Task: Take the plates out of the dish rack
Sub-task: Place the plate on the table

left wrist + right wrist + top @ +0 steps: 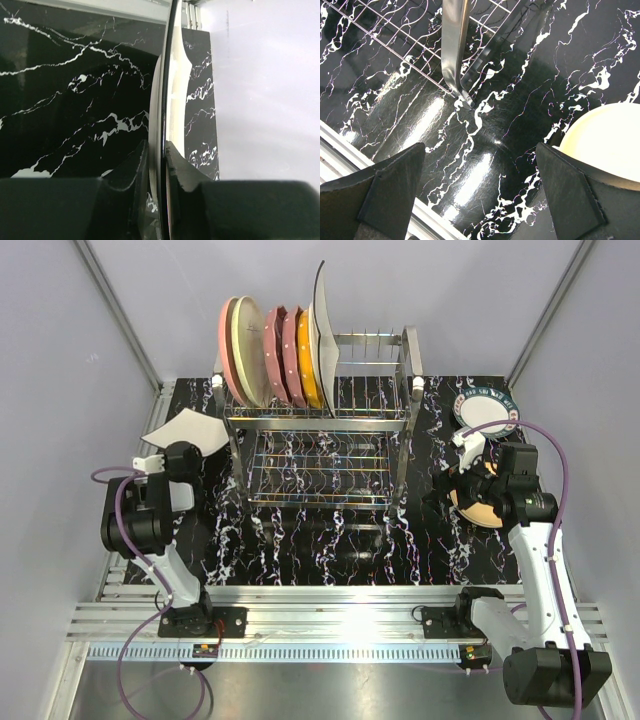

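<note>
A square white plate (185,428) is gripped by its edge in the closed left jaws and is held at 9 o'clock from the rack (320,421), over the left edge of the desk (330,550). A row of plates (250,360) is stood on edge in the rack's top tier, toward 11 o'clock. The right jaws are spread wide with nothing between them, above a tan plate (470,510) laid on the desk at 3 o'clock. A teal-rimmed plate (487,410) is laid at 2 o'clock.
</note>
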Controlling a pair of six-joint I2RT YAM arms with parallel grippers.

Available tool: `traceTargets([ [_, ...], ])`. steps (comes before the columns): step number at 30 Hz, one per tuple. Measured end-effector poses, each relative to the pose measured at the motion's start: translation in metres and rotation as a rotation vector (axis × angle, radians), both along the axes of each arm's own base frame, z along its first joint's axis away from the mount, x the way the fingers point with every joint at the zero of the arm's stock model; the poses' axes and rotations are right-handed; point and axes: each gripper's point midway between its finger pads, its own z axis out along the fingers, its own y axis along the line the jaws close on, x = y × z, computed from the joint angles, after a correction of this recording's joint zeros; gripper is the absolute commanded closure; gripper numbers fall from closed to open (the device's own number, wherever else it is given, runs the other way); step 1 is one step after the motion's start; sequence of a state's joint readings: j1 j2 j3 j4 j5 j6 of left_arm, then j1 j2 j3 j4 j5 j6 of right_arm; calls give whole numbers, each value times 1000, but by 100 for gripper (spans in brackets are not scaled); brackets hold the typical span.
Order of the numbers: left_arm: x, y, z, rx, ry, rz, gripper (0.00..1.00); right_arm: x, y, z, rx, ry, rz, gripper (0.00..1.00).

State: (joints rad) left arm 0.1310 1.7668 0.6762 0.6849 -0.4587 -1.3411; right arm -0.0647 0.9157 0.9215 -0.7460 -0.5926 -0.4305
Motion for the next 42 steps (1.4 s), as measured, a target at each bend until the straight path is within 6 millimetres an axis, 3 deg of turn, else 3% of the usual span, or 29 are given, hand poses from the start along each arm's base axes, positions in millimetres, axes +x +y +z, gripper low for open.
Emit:
traceTargets([
  [15, -8, -15, -22, -23, 43, -76, 34, -1, 0, 1, 0, -6, 0, 0],
  [21, -9, -21, -32, -35, 76, -111, 29, -1, 0, 3, -1, -15, 0, 0],
  [27, 14, -23, -30, -49, 116, -141, 27, -2, 0, 4, -1, -19, 1, 0],
  [33, 44, -24, -28, -57, 177, -172, 19, -2, 0, 5, -2, -21, 1, 0],
  [34, 48, -25, -27, -61, 181, -179, 17, -2, 0, 5, -3, -22, 2, 0],
  [35, 51, -26, -27, -64, 183, -184, 8, -2, 0, 5, -4, -22, 2, 0],
  [37, 54, -27, -25, -67, 178, -195, 1, -2, 0, 5, -4, -23, 2, 0],
  [42, 54, -30, -23, -59, 184, -225, 1, -2, 0, 5, -4, -23, 3, 0],
])
